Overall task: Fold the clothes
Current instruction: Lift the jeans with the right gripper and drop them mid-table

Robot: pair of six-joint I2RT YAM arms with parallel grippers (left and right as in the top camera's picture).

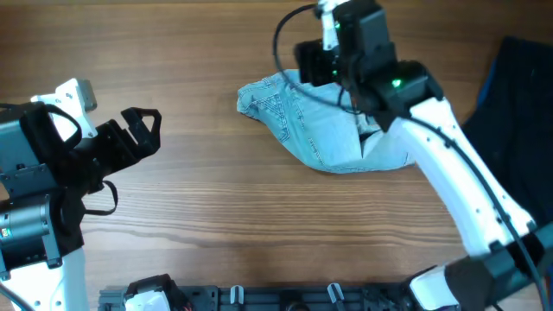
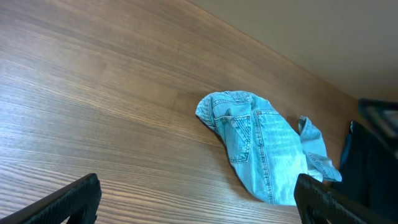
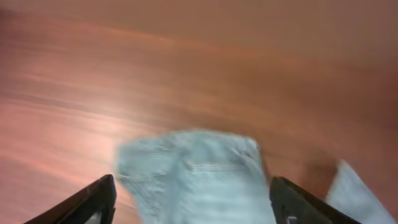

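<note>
The light blue denim shorts (image 1: pixel 315 121) lie bunched in a rough fold on the wooden table, at the upper middle of the overhead view. They also show in the left wrist view (image 2: pixel 261 146) with a stitched pocket up, and blurred in the right wrist view (image 3: pixel 193 177). My right gripper (image 1: pixel 321 62) hovers over the shorts' far edge, open and empty; its fingertips (image 3: pixel 196 202) straddle the cloth below. My left gripper (image 1: pixel 143 130) is open and empty at the left, well apart from the shorts; its fingertips (image 2: pixel 199 199) frame bare wood.
A dark navy cloth (image 1: pixel 523 112) lies at the right edge of the table, also seen in the left wrist view (image 2: pixel 370 168). A black rail with fixtures (image 1: pixel 285 298) runs along the front edge. Bare wood (image 1: pixel 225 207) spreads between the arms.
</note>
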